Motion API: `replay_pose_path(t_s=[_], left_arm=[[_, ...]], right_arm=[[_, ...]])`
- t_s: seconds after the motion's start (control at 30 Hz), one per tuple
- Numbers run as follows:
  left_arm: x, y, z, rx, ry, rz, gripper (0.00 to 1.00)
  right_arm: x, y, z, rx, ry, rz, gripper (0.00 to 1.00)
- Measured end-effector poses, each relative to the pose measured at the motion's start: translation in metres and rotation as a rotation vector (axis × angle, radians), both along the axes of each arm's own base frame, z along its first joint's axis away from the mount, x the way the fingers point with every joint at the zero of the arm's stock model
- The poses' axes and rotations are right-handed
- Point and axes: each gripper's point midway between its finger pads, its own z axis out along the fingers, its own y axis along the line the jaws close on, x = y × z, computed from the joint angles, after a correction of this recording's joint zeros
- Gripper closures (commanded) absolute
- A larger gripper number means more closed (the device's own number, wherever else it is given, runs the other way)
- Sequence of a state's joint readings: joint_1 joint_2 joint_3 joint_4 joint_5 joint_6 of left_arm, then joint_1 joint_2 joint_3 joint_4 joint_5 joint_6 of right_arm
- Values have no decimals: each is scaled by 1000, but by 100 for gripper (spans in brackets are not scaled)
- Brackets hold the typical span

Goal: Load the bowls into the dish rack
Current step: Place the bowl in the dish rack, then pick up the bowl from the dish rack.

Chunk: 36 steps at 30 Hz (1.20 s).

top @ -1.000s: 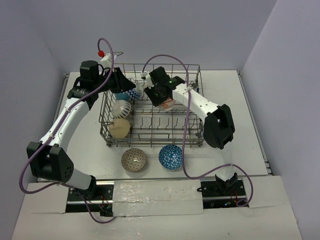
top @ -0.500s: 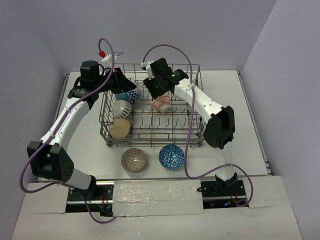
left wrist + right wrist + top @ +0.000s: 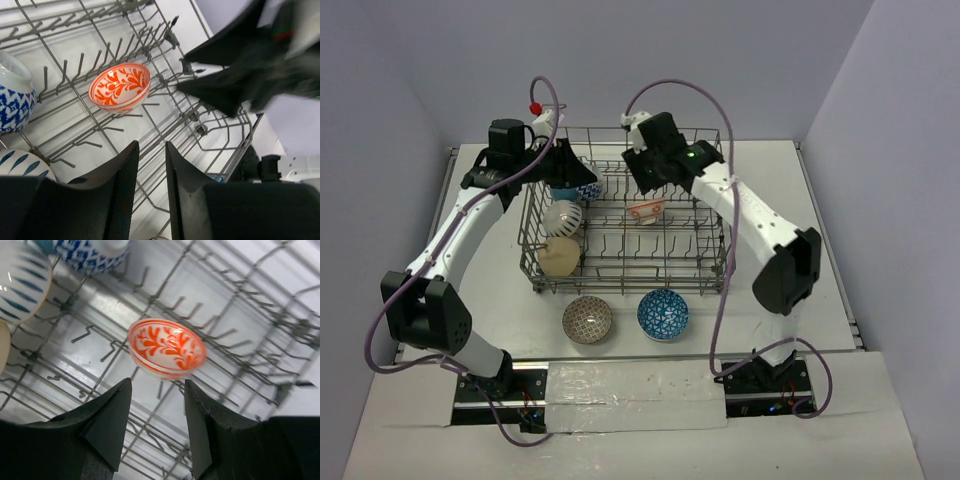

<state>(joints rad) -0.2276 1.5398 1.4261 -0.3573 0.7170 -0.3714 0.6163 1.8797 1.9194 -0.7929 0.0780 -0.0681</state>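
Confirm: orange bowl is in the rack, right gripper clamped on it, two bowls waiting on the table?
Not clamped. The right wrist view shows the right gripper open, clear of the orange bowl, which lies in the rack. The brown bowl and blue bowl wait on the table.

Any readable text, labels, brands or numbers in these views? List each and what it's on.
None readable in any view.
The orange-patterned bowl: leaf-like decoration only, no lettering.
The blue bowl and the brown-patterned bowl on the table: patterns only.
The dish rack: bare wire, no tag visible.
The arms: no legible marking; the green light on the right arm is a lamp, not a sign.
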Motion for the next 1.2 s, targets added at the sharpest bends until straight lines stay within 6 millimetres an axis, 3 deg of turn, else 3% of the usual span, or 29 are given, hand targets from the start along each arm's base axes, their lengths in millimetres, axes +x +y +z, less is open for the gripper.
replay_pose_path(t_s=[0.13, 0.27, 0.37, 0.47, 0.63, 0.8, 1.0, 1.2], left_arm=[[-5, -10, -9, 43, 1, -58, 66], [-13, -33, -13, 95, -8, -139, 68], [-10, -56, -13, 132, -33, -195, 69], [-3, -72, -28, 180, -38, -217, 67], [21, -84, -60, 283, -7, -207, 67], [55, -97, -72, 355, -42, -199, 66], [59, -98, -89, 406, -48, -236, 65], [54, -107, -99, 421, -51, -283, 62]], right_arm=[[-10, -32, 61, 81, -133, -105, 46], [-29, -61, 130, 213, -288, -193, 46], [-54, -75, 151, 299, -346, -214, 46], [-76, -85, 148, 358, -364, -213, 46], [-105, -92, 113, 396, -320, -192, 46], [-127, -89, 78, 424, -257, -139, 46], [-144, -92, 54, 422, -221, -109, 45], [-155, -93, 52, 451, -225, -87, 39]])
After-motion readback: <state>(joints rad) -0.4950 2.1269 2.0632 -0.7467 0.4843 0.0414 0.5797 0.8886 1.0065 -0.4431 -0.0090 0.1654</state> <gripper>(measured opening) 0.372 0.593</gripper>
